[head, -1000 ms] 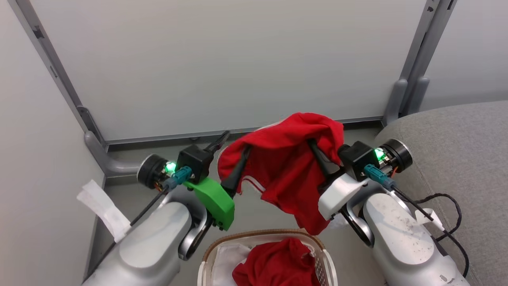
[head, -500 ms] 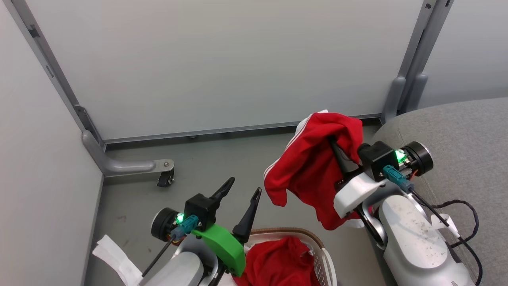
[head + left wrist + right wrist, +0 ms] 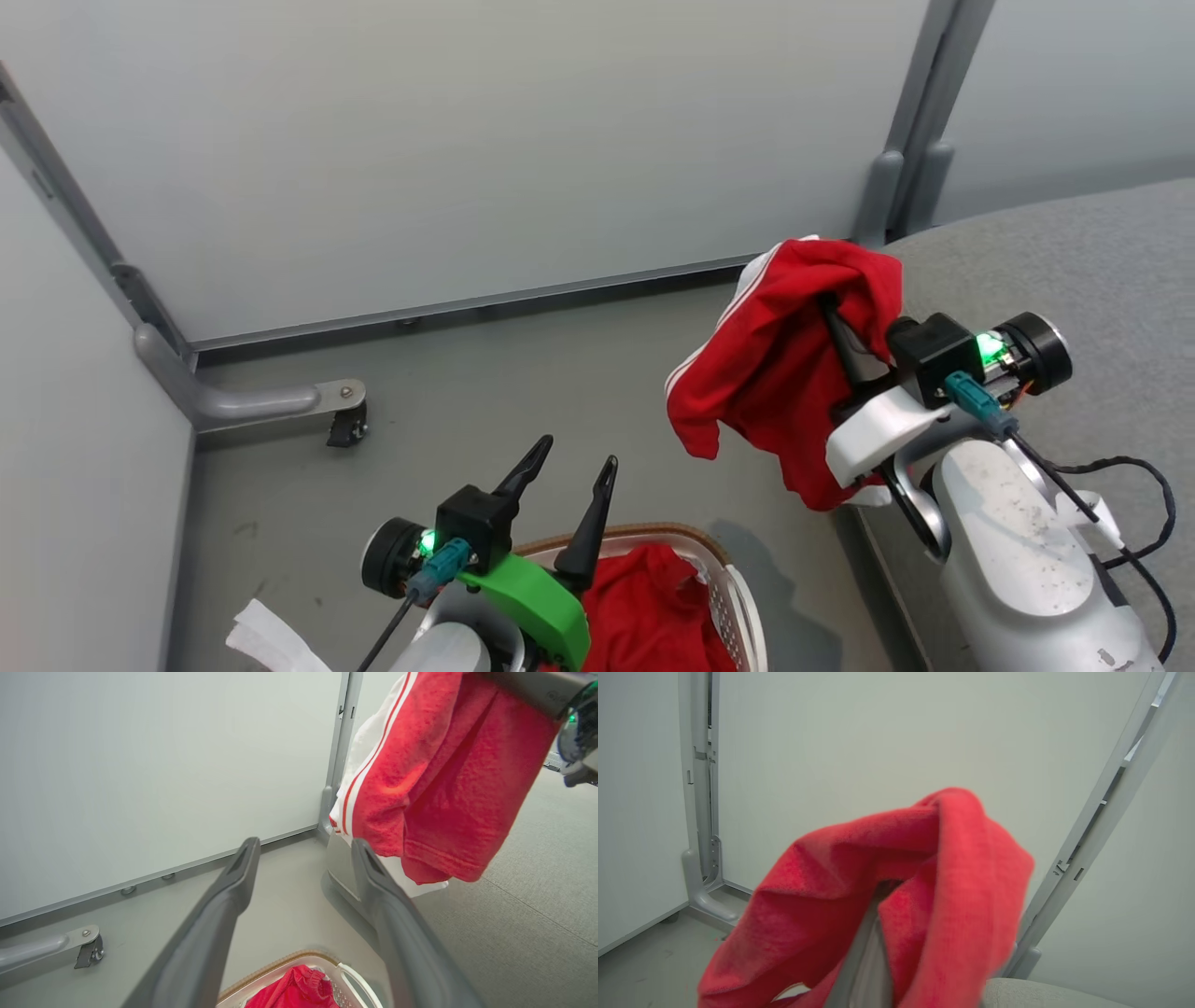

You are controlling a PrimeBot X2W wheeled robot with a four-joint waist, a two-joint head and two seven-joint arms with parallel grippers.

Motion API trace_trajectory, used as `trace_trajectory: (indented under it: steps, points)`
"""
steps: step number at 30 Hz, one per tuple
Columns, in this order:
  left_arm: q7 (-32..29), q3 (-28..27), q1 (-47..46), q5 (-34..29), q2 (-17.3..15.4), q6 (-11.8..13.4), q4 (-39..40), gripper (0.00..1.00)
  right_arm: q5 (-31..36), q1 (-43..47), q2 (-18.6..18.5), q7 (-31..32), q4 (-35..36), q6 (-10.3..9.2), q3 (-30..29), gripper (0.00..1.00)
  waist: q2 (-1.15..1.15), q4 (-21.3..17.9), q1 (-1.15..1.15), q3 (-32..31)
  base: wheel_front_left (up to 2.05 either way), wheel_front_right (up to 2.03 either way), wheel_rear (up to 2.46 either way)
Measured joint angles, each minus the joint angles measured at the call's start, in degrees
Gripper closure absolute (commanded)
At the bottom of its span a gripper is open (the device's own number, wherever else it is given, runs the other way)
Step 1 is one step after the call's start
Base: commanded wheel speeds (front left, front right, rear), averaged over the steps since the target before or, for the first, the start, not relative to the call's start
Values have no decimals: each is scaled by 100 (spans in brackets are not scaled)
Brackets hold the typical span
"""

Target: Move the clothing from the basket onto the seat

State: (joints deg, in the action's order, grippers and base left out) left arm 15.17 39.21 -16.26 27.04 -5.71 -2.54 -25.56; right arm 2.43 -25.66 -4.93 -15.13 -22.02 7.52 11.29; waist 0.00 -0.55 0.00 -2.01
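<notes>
Red fabric with white stripes, the striped garment [image 3: 775, 373] is seen carried closer to the rounded corner of the grey couch cushion [image 3: 1074, 252] than half a second ago. Its upper fold now overlaps the cushion's edge, though the head camera has itself swung round in the meantime. The load is borne by the right gripper [image 3: 834, 313], whose fingers are clenched on it, buried in the folds. The left gripper [image 3: 573, 455], which shared the garment a second ago, is held released, fingers spread, above the laundry basket [image 3: 653, 530] at 6 o'clock in the head view. A second red garment [image 3: 644, 607] is left lying in the basket. The striped garment hangs at 2 o'clock from the basket, clear of the ground. The grey floor [image 3: 467, 373] is bounded at 12 o'clock by a pale partition panel [image 3: 467, 140], which is framed by a grey post [image 3: 924, 93]. A castor foot [image 3: 347, 425] is planted at 9 o'clock.
</notes>
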Motion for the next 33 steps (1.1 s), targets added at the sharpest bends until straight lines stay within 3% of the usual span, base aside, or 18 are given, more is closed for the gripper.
trace_trajectory:
  steps: [8,20,26,33]
  points:
    - [0,-243,72,-307,151,-85,121,0,35,-109,-336,0,30,0,-153,100,0,-666,0,131,0,0,0]
    - [0,-387,-24,-678,263,-248,116,0,27,-141,-402,0,169,0,-490,100,0,-1695,0,550,0,0,0]
    - [0,-403,-120,-804,275,-307,87,0,24,-231,-400,0,203,1,-621,100,0,-1900,0,893,0,0,0]
    - [0,-437,-310,-965,281,-354,66,0,-56,-982,-680,0,71,1,-803,100,0,-1871,0,1303,0,0,0]
